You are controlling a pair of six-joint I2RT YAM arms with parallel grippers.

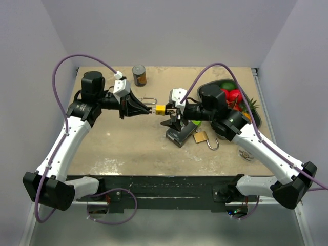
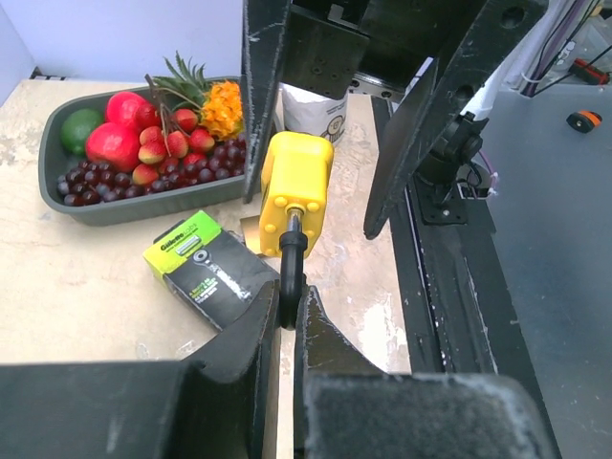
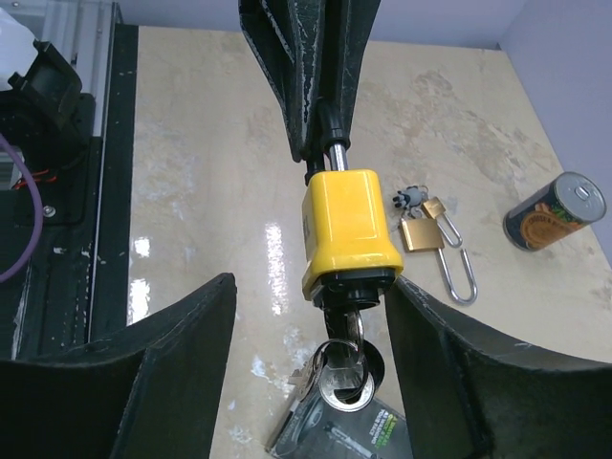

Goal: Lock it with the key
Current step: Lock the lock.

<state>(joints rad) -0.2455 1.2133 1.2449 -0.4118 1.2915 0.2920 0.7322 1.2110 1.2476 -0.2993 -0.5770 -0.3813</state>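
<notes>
A yellow padlock (image 1: 161,109) hangs in the air between my two arms, above the table's middle. My left gripper (image 1: 148,109) is shut on its dark shackle (image 2: 290,263), which is pinched between the fingertips in the left wrist view (image 2: 287,296). The key (image 3: 352,335) sticks out of the padlock's black underside (image 3: 349,229), with a ring and spare keys dangling from it. My right gripper (image 3: 308,287) is open, one finger on each side of the key and the padlock's lower end. The right-hand finger (image 3: 421,325) stands close against the padlock's bottom corner.
A dark tray (image 1: 205,92) of fruit sits at the back right. A black and green package (image 1: 178,134) lies under the padlock, a brass padlock (image 1: 201,137) beside it. Another brass padlock (image 3: 421,232) and a can (image 1: 139,75) lie farther back.
</notes>
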